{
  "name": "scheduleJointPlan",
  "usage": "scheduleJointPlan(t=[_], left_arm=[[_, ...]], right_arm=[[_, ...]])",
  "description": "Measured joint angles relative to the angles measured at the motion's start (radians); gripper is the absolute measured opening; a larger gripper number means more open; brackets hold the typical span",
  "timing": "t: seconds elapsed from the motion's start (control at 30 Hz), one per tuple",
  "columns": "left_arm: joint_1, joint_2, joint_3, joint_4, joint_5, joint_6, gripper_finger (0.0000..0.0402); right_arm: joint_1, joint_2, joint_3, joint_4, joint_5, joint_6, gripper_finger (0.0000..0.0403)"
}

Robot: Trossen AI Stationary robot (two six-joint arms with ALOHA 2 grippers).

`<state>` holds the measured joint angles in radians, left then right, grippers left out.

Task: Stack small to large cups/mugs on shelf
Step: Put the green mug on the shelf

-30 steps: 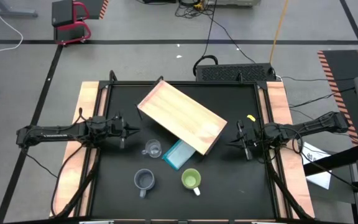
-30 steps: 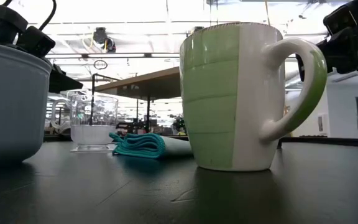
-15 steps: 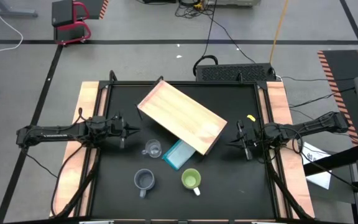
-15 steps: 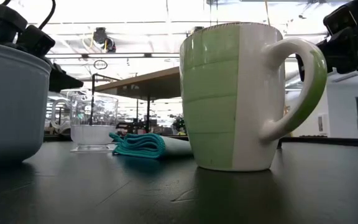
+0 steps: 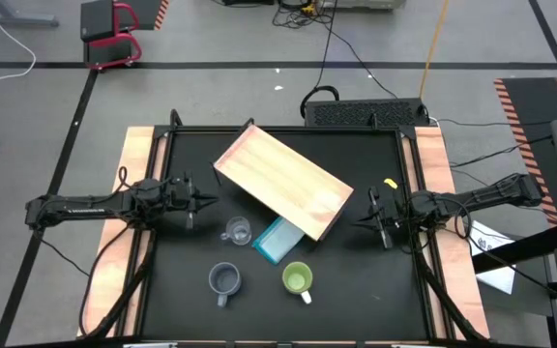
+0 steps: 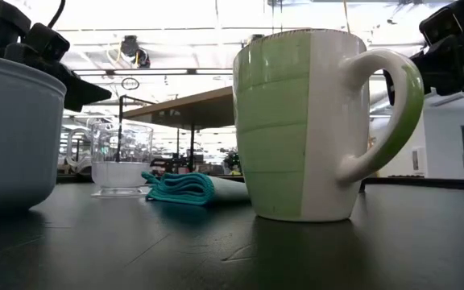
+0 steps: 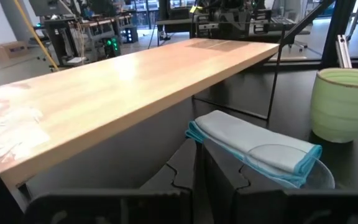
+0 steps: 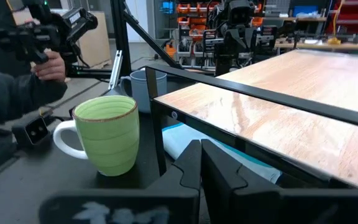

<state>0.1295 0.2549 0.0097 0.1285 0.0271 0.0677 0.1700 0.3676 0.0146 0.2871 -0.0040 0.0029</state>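
Note:
The shelf (image 5: 283, 182), a light wooden board on thin dark legs, stands slantwise on the black table. Nearer the front, the clear glass cup (image 5: 237, 231), the grey-blue mug (image 5: 223, 280) and the lime-green mug (image 5: 298, 280) all stand upright on their bases. The green mug (image 6: 312, 125) fills the low view. My left gripper (image 5: 209, 201) hovers shut at the table's left, pointing at the shelf (image 7: 135, 87). My right gripper (image 5: 359, 223) hovers shut at the table's right, facing the shelf (image 8: 278, 112) and the green mug (image 8: 107, 143). Neither holds anything.
A folded light-blue cloth (image 5: 278, 240) lies flat between the glass cup and the shelf's near corner. Beyond the table, a person's hand and dark sleeve (image 8: 23, 81) show in the right wrist view. Bare table lies along the front and both sides.
My left gripper has tipped a little where it hovers; in the low view its fingertips stand slightly higher than before. The cups, the shelf and the right arm have kept still.

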Motion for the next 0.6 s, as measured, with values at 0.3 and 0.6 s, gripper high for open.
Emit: scheduleJointPlan(t=[0.3, 0.6], left_arm=[[0.0, 0.0, 0.0, 0.0, -0.002, -0.002, 0.0031], [0.0, 0.0, 0.0, 0.001, -0.002, -0.002, 0.0031]], right_arm=[[0.0, 0.0, 0.0, 0.0, 0.0, -0.064, 0.0], [0.0, 0.0, 0.0, 0.0, 0.0, 0.091, 0.0]])
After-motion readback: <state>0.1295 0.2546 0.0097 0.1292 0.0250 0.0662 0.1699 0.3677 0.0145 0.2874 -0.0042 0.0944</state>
